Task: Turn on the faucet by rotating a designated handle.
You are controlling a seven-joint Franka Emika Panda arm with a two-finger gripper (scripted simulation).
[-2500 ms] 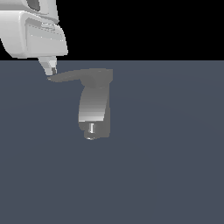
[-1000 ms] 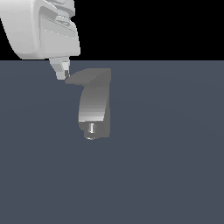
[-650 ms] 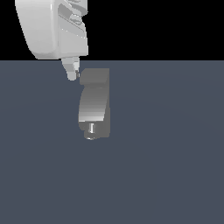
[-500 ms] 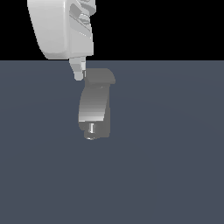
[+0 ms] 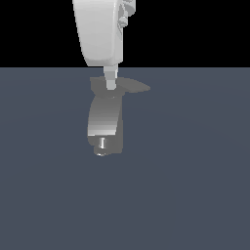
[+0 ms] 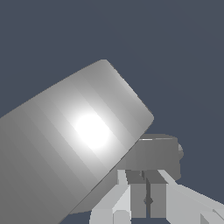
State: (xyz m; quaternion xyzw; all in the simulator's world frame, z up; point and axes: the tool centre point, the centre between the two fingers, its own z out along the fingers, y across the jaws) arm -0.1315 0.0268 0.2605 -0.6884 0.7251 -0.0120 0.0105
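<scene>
- Currently we are logging the faucet (image 5: 104, 119) standing on the dark floor (image 5: 195, 171) left of centre in the exterior view, its shiny nozzle stub (image 5: 102, 143) pointing down toward the camera.
- We are noting the gripper (image 5: 111, 84) hanging straight above the faucet's top, fingertips pressing at the hub end of the handle (image 5: 133, 86); in the wrist view the fingers (image 6: 127, 192) are sitting narrowly apart, and we cannot tell whether anything is lying between them.
- We are recording the handle pointing off to the exterior view's right, its tapered tip free.
- Risk, as we are judging it: contact this close to the hub is giving little leverage, so the fingertip may be sliding over the flat lever instead of turning it.
- Further risk: pushing downward rather than sideways may be jamming the fingers against the faucet body.
</scene>
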